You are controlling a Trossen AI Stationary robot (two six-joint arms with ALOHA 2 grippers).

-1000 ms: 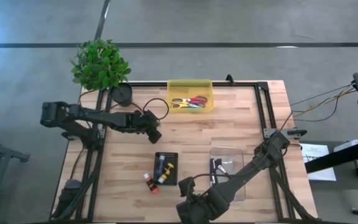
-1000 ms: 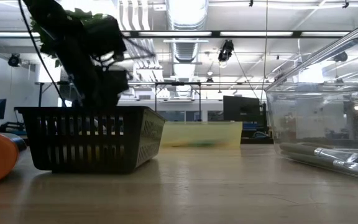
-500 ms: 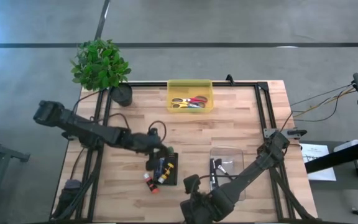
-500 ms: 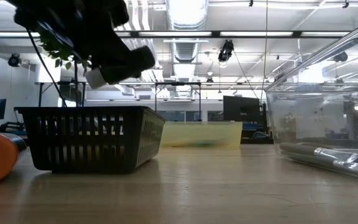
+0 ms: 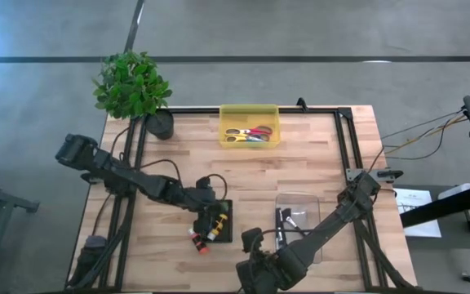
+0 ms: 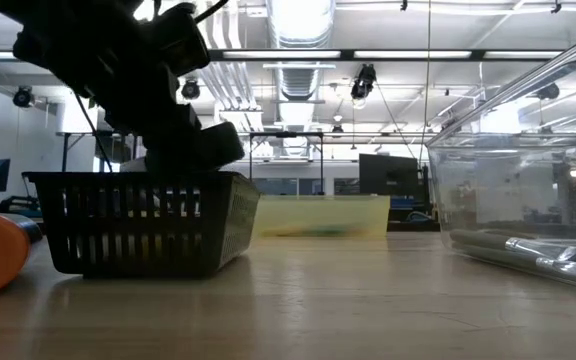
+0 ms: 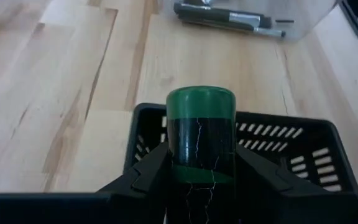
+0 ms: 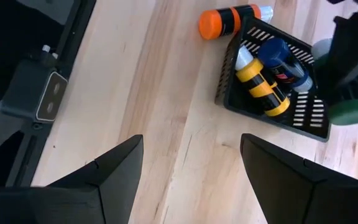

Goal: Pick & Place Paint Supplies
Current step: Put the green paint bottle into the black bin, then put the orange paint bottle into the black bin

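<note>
your green paint tube (image 7: 201, 134) hangs cap-forward over the black basket (image 7: 303, 140), probably so it can drop in beside the yellow tube (image 8: 261, 85) and blue tube (image 8: 283, 62) lying there. an orange-capped tube (image 8: 227, 20) lies on the counter (image 5: 300, 163), touching the basket's outside. the left gripper (image 7: 201, 165) is clamped on the green tube, fingers narrowly apart. the right gripper (image 8: 191, 168) waits near the counter's front edge, spread wide, holding nothing.

The wooden counter (image 5: 300, 155) carries a black basket (image 5: 220, 220) near its front-centre. Relative to the basket: an orange tube (image 5: 195, 240) lies just beside it, a clear container (image 5: 299, 214) near, a yellow bin (image 5: 250, 126) and potted plant (image 5: 133, 86) well apart.
</note>
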